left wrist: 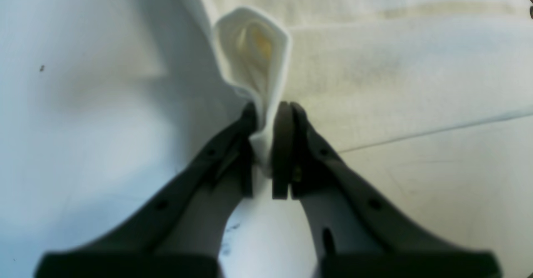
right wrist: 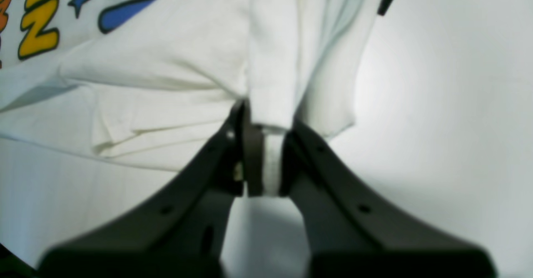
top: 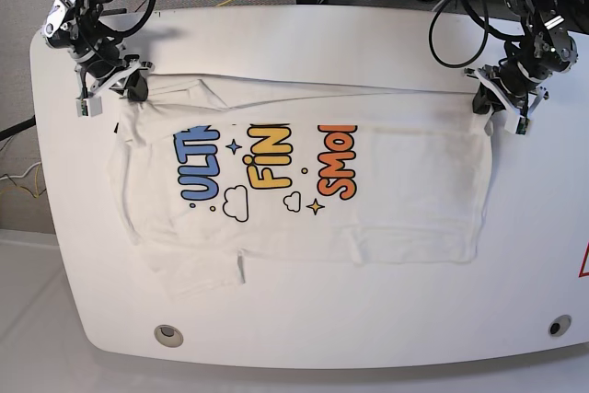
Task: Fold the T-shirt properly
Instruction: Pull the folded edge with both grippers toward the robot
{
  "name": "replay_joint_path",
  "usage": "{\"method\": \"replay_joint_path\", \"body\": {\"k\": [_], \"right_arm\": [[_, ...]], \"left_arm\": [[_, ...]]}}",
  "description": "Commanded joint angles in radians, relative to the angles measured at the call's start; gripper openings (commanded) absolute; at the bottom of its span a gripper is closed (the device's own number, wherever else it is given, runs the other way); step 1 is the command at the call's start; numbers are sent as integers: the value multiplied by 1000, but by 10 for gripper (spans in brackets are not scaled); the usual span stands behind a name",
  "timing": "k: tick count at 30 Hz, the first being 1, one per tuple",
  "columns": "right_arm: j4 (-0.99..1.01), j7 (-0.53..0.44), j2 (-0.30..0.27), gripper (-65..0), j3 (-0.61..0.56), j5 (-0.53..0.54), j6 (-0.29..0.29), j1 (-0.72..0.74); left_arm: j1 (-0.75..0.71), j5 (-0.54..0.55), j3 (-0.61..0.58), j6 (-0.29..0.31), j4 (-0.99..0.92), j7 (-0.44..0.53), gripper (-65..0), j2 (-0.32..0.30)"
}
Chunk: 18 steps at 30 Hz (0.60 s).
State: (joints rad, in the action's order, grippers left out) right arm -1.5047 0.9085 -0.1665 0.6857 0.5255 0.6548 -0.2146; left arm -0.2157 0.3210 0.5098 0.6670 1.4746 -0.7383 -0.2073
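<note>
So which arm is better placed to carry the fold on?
Neither alone, probably: the left gripper and right gripper each pinch a near corner of the T-shirt, so both should pull toward the far edge together.

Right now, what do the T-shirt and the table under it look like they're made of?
T-shirt: soft matte white knit, likely cotton; it creases and bunches where each tool pinches it, with a bold colored print. Table: smooth, hard, white, faintly glossy top, perhaps laminate or painted board; cannot tell which.
</note>
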Motion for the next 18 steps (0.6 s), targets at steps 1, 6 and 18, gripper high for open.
{"method": "replay_joint_path", "body": {"k": [1,6,18], "right_arm": [[-20,50,-12,-650,4,-49,-10,-24],[-95,50,-3,-650,4,-48,-10,-67],[-132,50,12,-650,4,-55,-10,-102]], "left_arm": [[-37,-73,19,-8,-10,-99,-627,7],[-63,-76,49,-8,-9,-100,-627,21],[-109,-76,51,-8,-9,-100,-627,24]]}}
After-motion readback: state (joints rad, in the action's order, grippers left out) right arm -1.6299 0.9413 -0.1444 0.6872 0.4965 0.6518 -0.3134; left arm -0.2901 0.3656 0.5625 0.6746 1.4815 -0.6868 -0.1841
